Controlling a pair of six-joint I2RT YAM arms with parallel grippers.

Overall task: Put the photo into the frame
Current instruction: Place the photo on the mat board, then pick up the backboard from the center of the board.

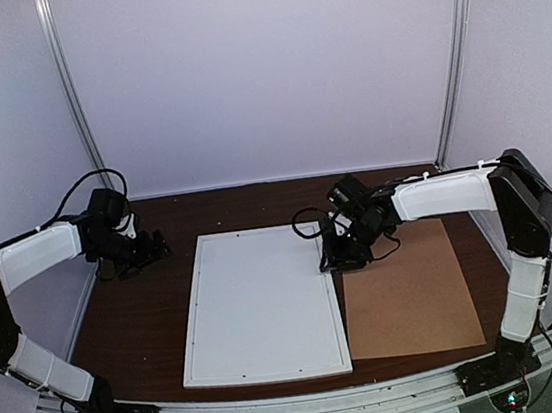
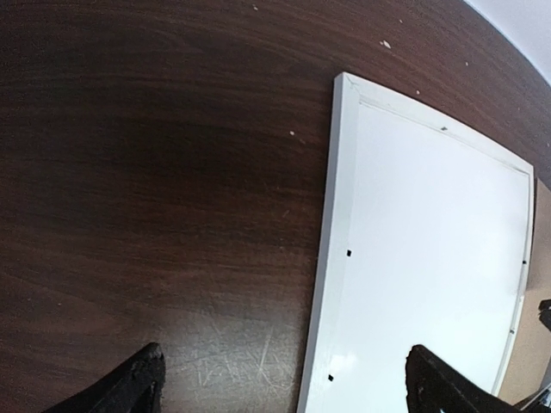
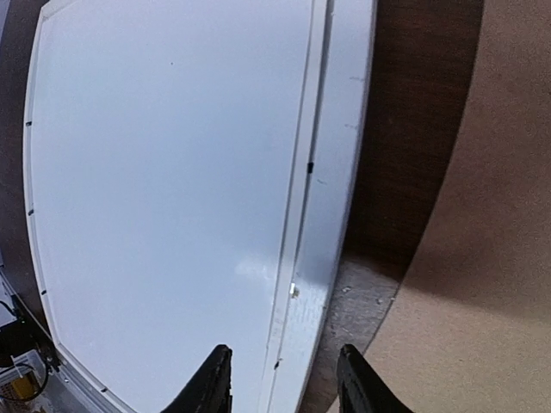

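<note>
The white frame [image 1: 194, 317] lies flat in the middle of the dark table. A white sheet fills it, seemingly the photo [image 1: 263, 304] with its white back up; no printed side shows. My right gripper [image 1: 335, 263] hangs over the frame's right rail near the far corner. In the right wrist view the gripper [image 3: 284, 357] is open, straddling that rail [image 3: 336, 172] beside the sheet [image 3: 164, 172], holding nothing. My left gripper [image 1: 155, 249] is off the frame's far left corner. It [image 2: 284, 361] stands wide open and empty above the left rail [image 2: 331, 215].
A plain brown backing board [image 1: 407, 291] lies flat to the right of the frame, a narrow strip of table between them [image 3: 482, 258]. Bare dark wood [image 2: 155, 172] lies left of the frame. White walls enclose the table.
</note>
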